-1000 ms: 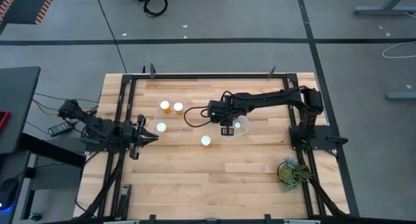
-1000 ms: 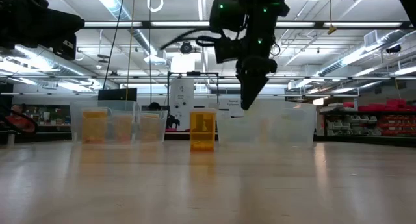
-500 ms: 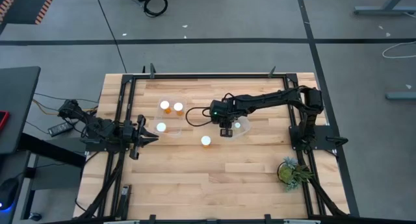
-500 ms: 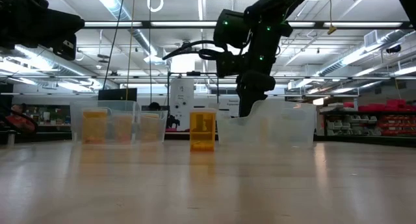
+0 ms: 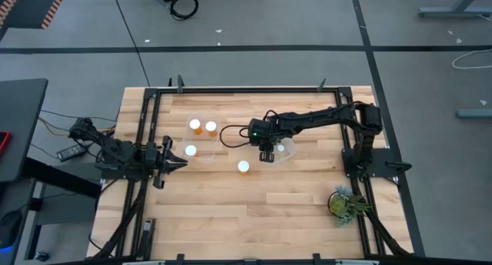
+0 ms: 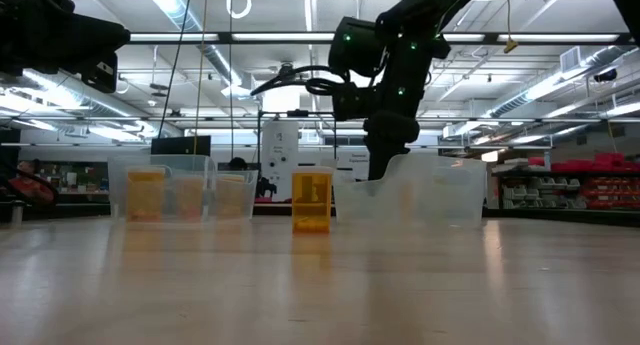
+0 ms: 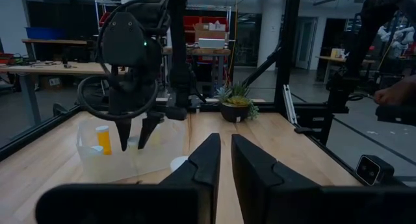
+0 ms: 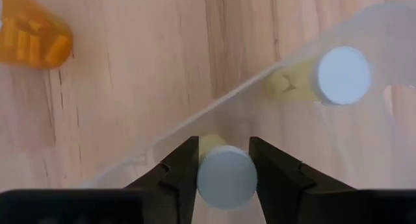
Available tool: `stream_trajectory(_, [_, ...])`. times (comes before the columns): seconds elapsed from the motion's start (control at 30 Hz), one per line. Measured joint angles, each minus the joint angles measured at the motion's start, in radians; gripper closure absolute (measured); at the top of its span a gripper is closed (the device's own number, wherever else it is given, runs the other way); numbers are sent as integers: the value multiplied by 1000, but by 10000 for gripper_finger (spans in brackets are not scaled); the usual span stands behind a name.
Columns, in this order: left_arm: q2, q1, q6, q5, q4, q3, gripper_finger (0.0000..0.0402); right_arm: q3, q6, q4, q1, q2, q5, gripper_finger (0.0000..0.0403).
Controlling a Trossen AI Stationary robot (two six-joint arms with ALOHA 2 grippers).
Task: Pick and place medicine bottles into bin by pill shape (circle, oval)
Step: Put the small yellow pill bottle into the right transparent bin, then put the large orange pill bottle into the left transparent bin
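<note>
Halfway through a placing step, judging by the layout. Holding a bottle [image 8: 226, 177] in the right gripper [image 5: 267, 155], jaws partly closed on its white cap, with a finger pressing against either side. Hanging just inside the near wall of the right bin [image 6: 440, 190], cap up, base not visibly resting on the bin floor. Sharing that bin with a second bottle [image 8: 343, 74], standing well apart from the held one. Leaving a lone bottle [image 5: 243, 167] out on the bare table, just beside the bin. Parking the left gripper [image 5: 178, 160] at the table's left side, jaws closed on nothing.

Next move, as a judgement: easing down until the base is sitting on the bin floor, then spreading the jaws wide enough to clear the cap, then lifting straight up. Risking a tip-over if lifting before the fingers are clear, or a knock against the wall when withdrawing. Not confirming pill shape: contents too small to tell.
</note>
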Motion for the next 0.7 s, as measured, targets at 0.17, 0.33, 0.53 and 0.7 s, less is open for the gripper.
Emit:
stream_trajectory(0.17, [0, 0, 0, 0, 0, 0, 359, -6, 17, -9, 0, 7, 10, 243])
stream_trajectory(0.33, [0, 0, 0, 0, 0, 0, 361, -4, 24, -5, 0, 6, 21, 219])
stream_trajectory(0.53, [0, 0, 0, 0, 0, 0, 352, -4, 25, -7, 0, -2, 21, 198])
stream_trajectory(0.7, [0, 0, 0, 0, 0, 0, 350, -3, 32, -7, 0, -47, 21, 189])
